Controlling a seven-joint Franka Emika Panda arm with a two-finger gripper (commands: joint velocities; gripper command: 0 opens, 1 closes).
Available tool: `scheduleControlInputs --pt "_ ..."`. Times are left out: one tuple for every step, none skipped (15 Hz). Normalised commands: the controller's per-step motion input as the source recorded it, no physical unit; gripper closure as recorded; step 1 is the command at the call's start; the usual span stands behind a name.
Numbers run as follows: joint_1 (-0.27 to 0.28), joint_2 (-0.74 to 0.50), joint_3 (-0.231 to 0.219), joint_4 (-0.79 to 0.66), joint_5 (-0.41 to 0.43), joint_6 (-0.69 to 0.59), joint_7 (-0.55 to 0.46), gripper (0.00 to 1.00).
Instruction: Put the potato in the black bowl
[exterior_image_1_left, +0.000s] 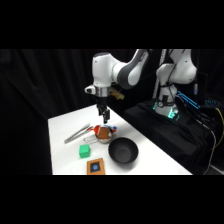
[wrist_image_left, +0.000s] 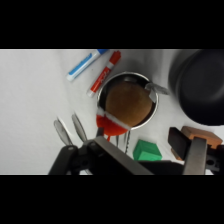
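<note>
One potato (wrist_image_left: 128, 102), two bowls: black bowl (exterior_image_1_left: 123, 151), silver bowl (wrist_image_left: 152, 92); two markers (wrist_image_left: 95, 65); one green cube (exterior_image_1_left: 84, 151); one brown block (exterior_image_1_left: 96, 166); one tongs (exterior_image_1_left: 77, 133).

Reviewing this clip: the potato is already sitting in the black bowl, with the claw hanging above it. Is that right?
Not quite. The potato sits in the small silver metal bowl, not the black bowl, which stands beside it with nothing visible inside. The wrist view shows this most plainly. The rest holds: in the side view the claw hangs above the potato.
</note>
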Motion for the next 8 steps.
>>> scheduleControlInputs --pt "-0.036 0.14 0.003 -0.07 0.094 0.39 -0.03 0.00" --pt "-0.029 0.16 -0.002 -0.05 0.070 0.38 -0.01 0.00" --pt "-0.024 0.17 -0.001 -0.03 0.067 0.34 -0.01 0.00" --pt "-0.025 0.29 -0.016 0.03 0.040 0.37 0.01 0.00" --pt "-0.018 0.31 -0.022 0.05 0.027 0.36 0.03 0.00" --pt "-0.015 0.33 -0.024 0.06 0.027 0.35 0.03 0.00" --pt "-0.006 0.33 -0.029 0.06 0.016 0.33 0.03 0.00" --pt "-0.002 0.32 -0.023 0.08 0.025 0.30 0.03 0.00"
